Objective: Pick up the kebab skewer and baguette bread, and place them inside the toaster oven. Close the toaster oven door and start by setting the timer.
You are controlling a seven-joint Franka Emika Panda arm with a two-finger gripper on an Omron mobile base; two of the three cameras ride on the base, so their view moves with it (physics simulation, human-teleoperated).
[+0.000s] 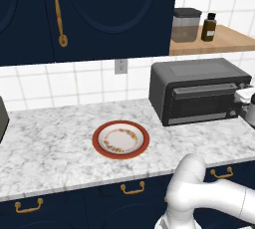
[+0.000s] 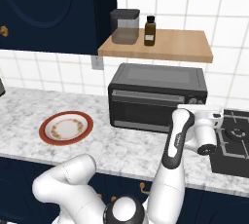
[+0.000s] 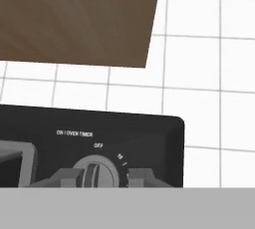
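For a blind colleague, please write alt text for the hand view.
The gripper straddles the timer knob on the dark toaster oven, under the labels ON / OVEN TIMER and OFF. White wall tiles and the underside of a wooden shelf are above.

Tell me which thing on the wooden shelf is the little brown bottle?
The small brown bottle with the black cap and pale label, standing right of the big grey canister on the shelf. It is much thinner and darker.
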